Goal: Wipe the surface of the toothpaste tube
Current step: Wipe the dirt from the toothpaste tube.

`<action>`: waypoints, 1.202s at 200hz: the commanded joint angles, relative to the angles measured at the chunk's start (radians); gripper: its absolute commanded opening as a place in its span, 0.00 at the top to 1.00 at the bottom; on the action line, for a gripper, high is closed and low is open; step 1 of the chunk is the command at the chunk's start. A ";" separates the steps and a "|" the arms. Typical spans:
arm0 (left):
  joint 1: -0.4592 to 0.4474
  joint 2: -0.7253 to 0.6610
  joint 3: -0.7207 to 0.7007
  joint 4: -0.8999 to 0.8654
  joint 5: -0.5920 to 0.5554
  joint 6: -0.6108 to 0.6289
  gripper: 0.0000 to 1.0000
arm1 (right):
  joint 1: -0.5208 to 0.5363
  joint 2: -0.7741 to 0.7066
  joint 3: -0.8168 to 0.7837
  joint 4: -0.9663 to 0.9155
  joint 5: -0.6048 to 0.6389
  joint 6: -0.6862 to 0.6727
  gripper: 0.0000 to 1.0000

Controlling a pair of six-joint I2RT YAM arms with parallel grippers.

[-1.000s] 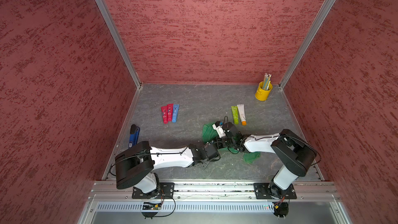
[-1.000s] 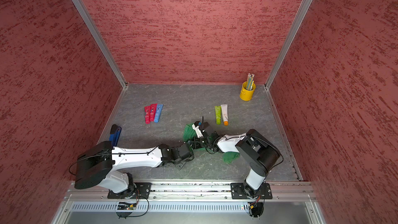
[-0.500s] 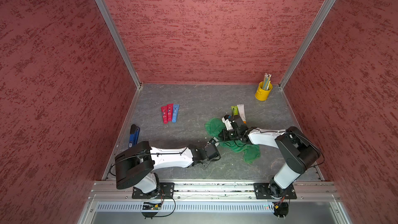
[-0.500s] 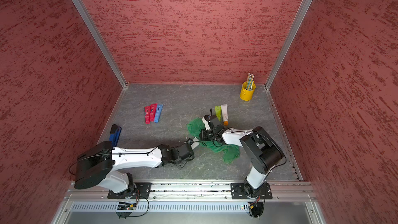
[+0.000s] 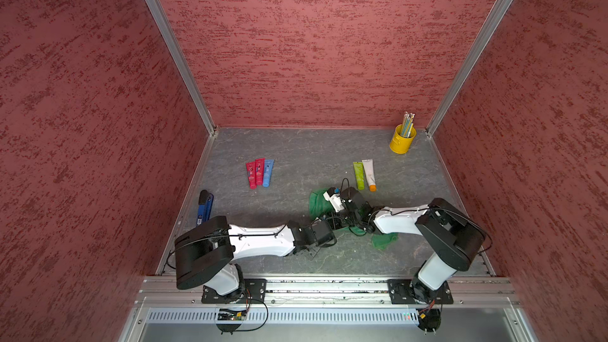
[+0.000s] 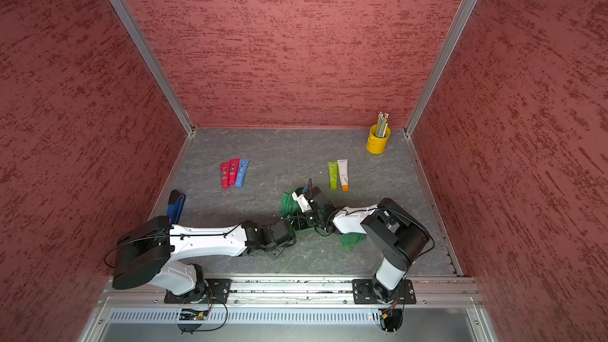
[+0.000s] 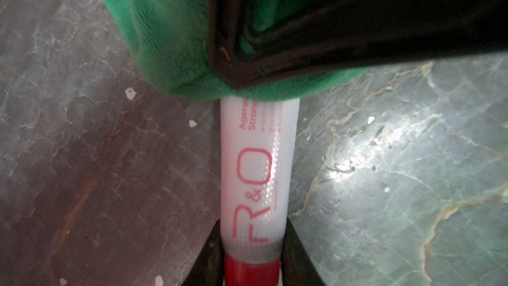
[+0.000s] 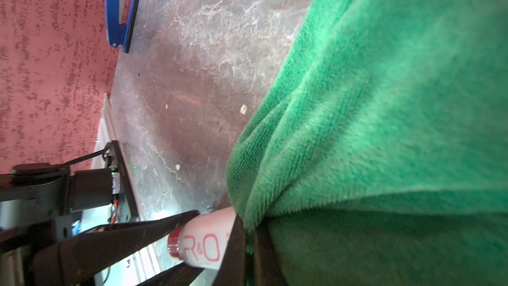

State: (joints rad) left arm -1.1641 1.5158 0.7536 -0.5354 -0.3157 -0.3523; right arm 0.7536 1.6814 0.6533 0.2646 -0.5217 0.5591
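Green microfibre cloth (image 8: 384,105), pinched in the fully closed right gripper (image 8: 248,247), covers the far end of the white toothpaste tube (image 7: 257,166). Left gripper (image 7: 253,225), part-open, clamps its red-cap end. Tube axis runs straight out from the left jaws toward the right ones, low over the grey tabletop (image 7: 82,160), front-centre.

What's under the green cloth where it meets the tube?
The white toothpaste tube runs under the green cloth; its lettered body and red cap, held in the left gripper, show. Its far end is covered, so unseen. The right gripper pinches the cloth.
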 commanded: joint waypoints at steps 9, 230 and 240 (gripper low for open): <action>0.014 -0.003 -0.001 0.029 -0.022 -0.005 1.00 | 0.035 0.044 -0.018 -0.052 -0.142 0.009 1.00; 0.051 -0.049 0.005 -0.062 -0.069 -0.111 1.00 | -0.183 -0.034 0.092 -0.346 0.423 -0.173 1.00; 0.059 -0.048 0.013 -0.083 -0.069 -0.142 1.00 | -0.192 -0.060 0.065 -0.314 0.418 -0.170 1.00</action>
State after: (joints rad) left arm -1.1114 1.4937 0.7490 -0.5667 -0.3458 -0.4175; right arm 0.5919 1.6688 0.7727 -0.0418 -0.2077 0.4110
